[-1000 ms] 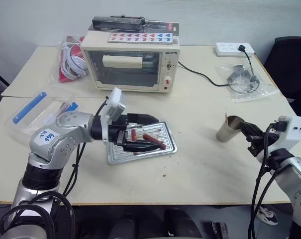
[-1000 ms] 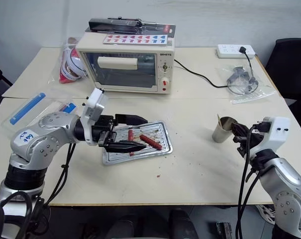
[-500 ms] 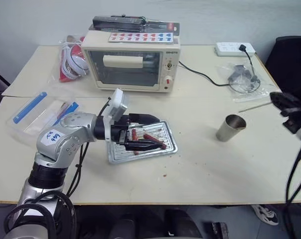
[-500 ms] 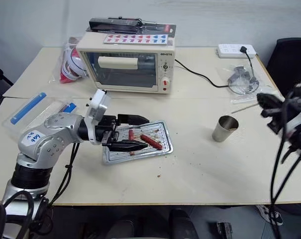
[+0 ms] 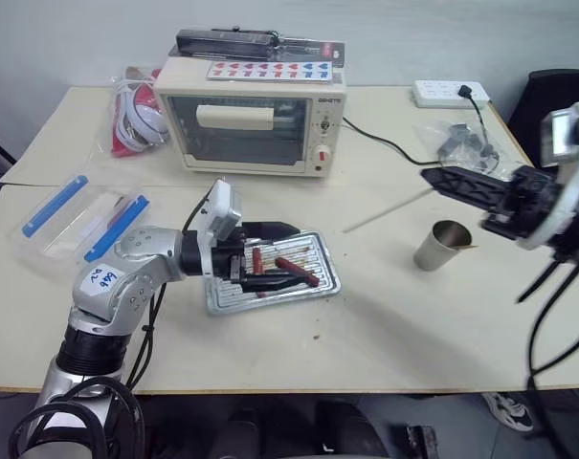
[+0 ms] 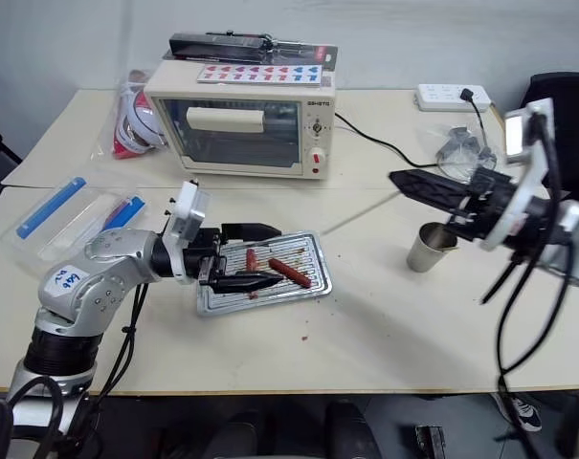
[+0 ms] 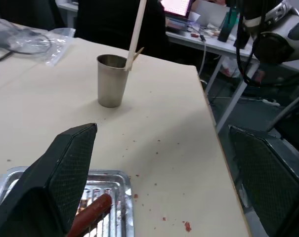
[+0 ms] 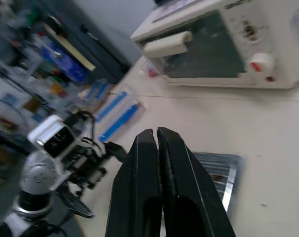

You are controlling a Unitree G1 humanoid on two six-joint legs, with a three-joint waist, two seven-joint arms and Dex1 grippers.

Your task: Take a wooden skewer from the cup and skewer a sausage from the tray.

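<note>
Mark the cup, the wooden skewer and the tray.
cup point(image 5: 442, 247): left eye view, side wall.
wooden skewer point(image 5: 389, 211): left eye view, mid-shaft.
tray point(image 5: 325, 284): left eye view, right rim.

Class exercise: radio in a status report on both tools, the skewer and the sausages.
Right tool shut on wooden skewer, above cup. Left tool open over tray, straddling a sausage. Path unobstructed.

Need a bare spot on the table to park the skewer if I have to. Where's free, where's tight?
Free: the stretch between the tray and the cup, and the front strip below both. Crowded: behind, by the toaster oven and its cable, and around the plastic box.
</note>
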